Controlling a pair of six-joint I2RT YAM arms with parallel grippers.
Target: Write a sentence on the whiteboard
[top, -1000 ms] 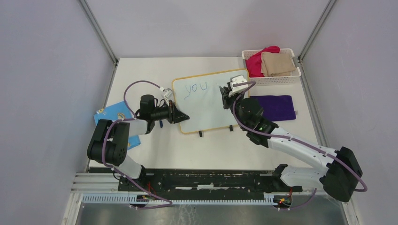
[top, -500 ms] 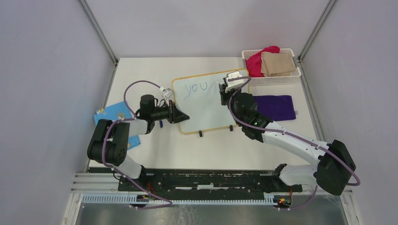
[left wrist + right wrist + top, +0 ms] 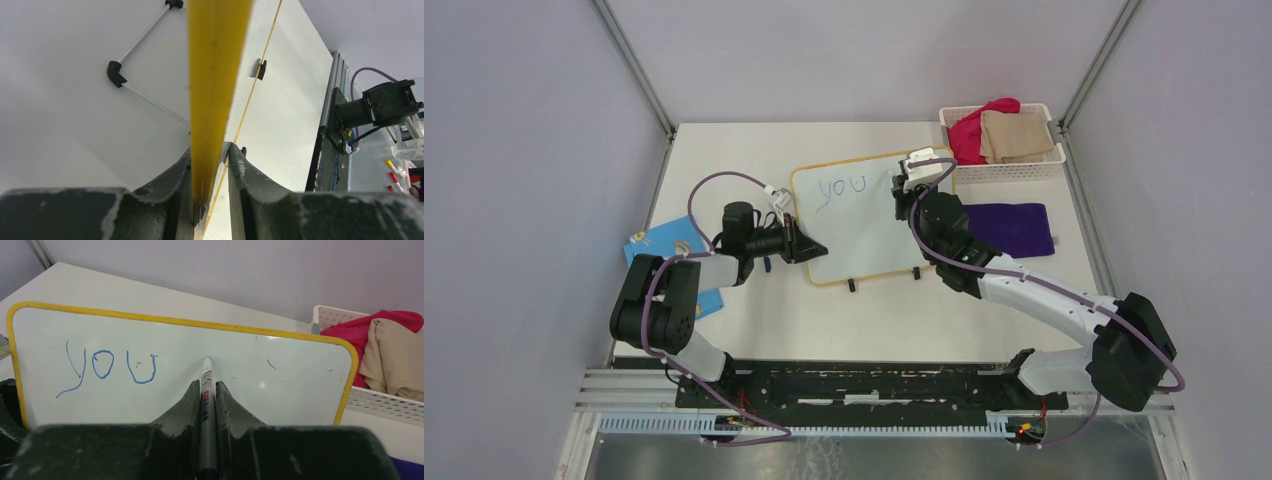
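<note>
The whiteboard (image 3: 864, 235), yellow-rimmed, stands tilted on two black feet at mid-table. Of the sentence, only the blue word "you" (image 3: 842, 188) shows, at the board's upper left. My left gripper (image 3: 814, 250) is shut on the board's lower left edge; in the left wrist view the yellow rim (image 3: 215, 75) runs between the fingers of the left gripper (image 3: 210, 155). My right gripper (image 3: 902, 203) is shut on a grey marker (image 3: 206, 390). The marker's tip sits at the board's face (image 3: 280, 390), right of "you" (image 3: 107, 367). I cannot tell whether the tip touches.
A white basket (image 3: 1009, 168) with red and tan cloths stands at the back right. A purple cloth (image 3: 1016, 228) lies just right of the board. A blue card (image 3: 664, 248) lies under the left arm. A black rail runs along the near edge.
The right gripper with the marker has moved a little up and left along the board, toward its top edge. The left gripper and the board have not moved.
</note>
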